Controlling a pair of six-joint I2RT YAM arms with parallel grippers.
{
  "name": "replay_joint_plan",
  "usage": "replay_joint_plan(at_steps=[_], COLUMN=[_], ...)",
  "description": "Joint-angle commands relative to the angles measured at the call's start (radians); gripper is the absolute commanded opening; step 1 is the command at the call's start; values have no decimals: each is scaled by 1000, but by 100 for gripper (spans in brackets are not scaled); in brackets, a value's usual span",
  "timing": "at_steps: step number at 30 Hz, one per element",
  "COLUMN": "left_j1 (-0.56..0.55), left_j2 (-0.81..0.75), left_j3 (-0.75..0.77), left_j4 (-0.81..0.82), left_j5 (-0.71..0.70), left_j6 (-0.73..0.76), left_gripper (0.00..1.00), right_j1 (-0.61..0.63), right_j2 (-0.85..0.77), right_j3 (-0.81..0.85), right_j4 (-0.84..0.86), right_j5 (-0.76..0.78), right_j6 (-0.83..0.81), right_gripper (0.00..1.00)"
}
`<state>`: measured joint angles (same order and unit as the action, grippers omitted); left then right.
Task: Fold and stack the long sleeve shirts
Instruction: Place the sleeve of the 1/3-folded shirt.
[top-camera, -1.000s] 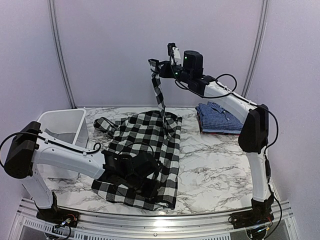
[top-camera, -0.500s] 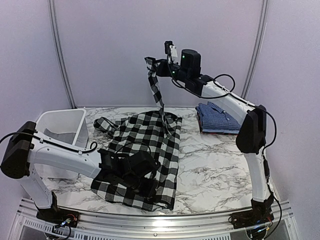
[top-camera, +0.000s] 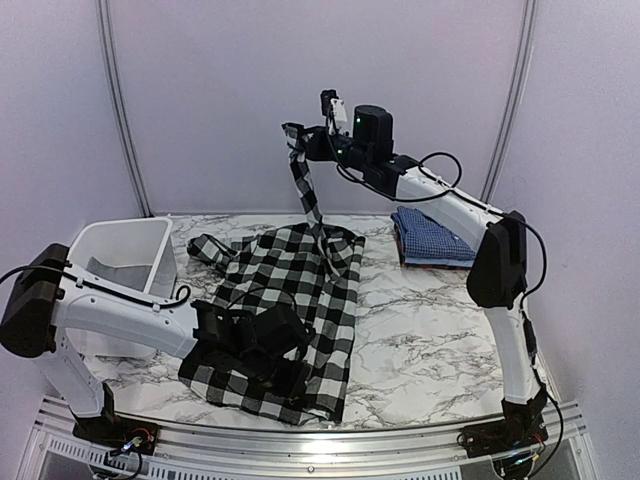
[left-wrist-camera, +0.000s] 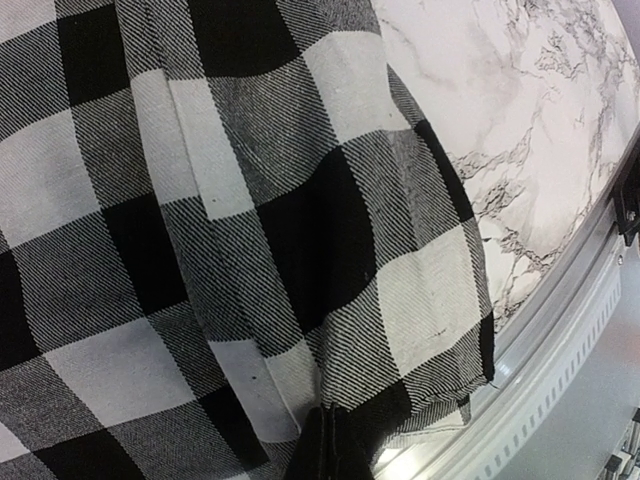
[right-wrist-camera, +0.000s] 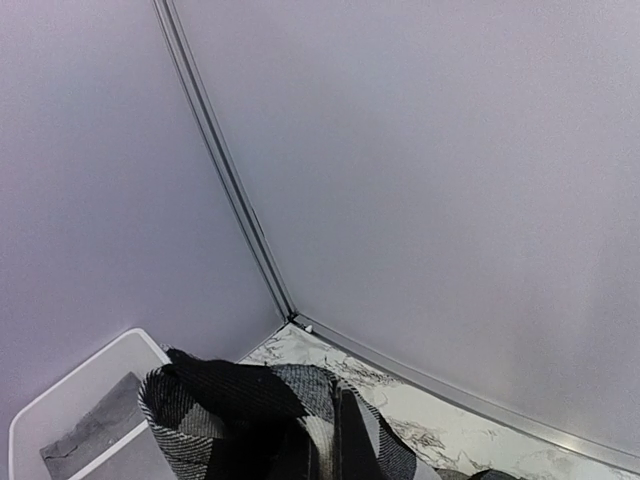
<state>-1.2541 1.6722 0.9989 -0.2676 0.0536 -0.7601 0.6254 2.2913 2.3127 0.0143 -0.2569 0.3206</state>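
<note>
Check sleeve further left, near-vertical

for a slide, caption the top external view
Right arm holds a sleeve of the buffalo-check shirt aloft; left arm grips its near edge; blue shirt folded behind.

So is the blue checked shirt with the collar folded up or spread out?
Folded. The blue fine-checked collared cloth shirt sits as a neat rectangle, collar on top, at the far right of the marble table.

left arm low, reaching rightward; left gripper clamped on the check shirt near its hem. right arm raised high, stretched forward and left; right gripper clamped on its sleeve.
</note>
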Motion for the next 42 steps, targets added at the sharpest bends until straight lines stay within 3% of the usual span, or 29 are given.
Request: replay_joint_plan(at_steps=[1,6,12,16,21,33,37,42], left_j1=[-8,-7,4,26,97,262,301,361], left_j2=[40,13,-40,-76,-101,-42,11,89], left_j3=[-12,-10,4,26,35,132,139,129], left_j4=[-35,-38,-54,-70,-73,-33,64,235], left_j5=[18,-7,-46,-84,-104,-34,54,159], left_j6=[-2,11,19,28,20,47,18,-87], left_gripper=[2,31,47,50,50,51,51,50], right_j1=[18,32,58,100,132,211,262,291], right_j2=[4,-28,-107,-163,-313,-634,-651,-654], right_j3=[41,-10,-125,-167,-392,-985,-1110,-1149], right_j4=[8,-10,-83,-180,-158,-159,-128,-137], right_j5=[-5,35,188,449,624,691,650,669], right_j6=[-8,-40,-92,-138,-155,26,120,178], right_gripper=[0,0,0,0,0,0,0,0])
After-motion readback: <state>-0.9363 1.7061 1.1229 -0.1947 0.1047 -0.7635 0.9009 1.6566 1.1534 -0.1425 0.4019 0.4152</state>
